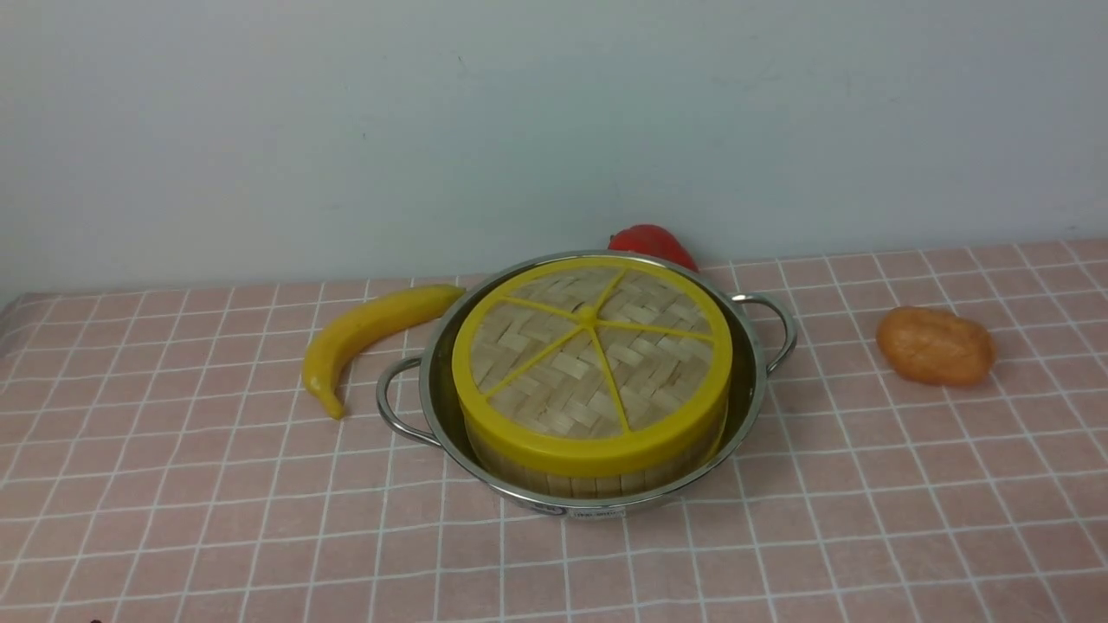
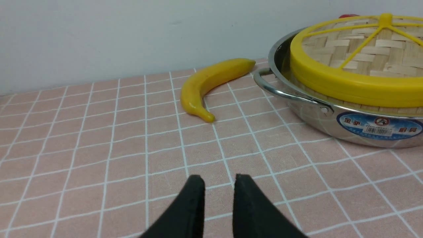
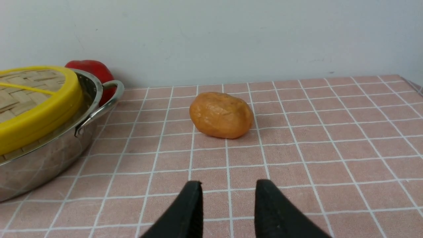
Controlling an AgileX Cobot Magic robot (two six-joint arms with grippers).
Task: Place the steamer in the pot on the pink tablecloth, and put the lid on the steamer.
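The steel pot (image 1: 439, 407) stands in the middle of the pink tablecloth (image 1: 173, 484). Inside it sits the steamer (image 1: 563, 480), whose bamboo wall shows below the yellow rim. The lid (image 1: 591, 346), woven with yellow spokes, lies flat on top of the steamer. Neither gripper appears in the front view. In the left wrist view my left gripper (image 2: 218, 180) hovers low over bare cloth, open and empty, with the pot (image 2: 310, 115) and lid (image 2: 357, 56) some way ahead of it. In the right wrist view my right gripper (image 3: 229, 185) is open and empty, away from the pot (image 3: 49, 155).
A yellow banana (image 1: 363, 333) lies just left of the pot. A red pepper (image 1: 653, 242) sits behind the pot against the pale wall. An orange potato-like lump (image 1: 935, 346) lies to the right, ahead of my right gripper (image 3: 221, 114).
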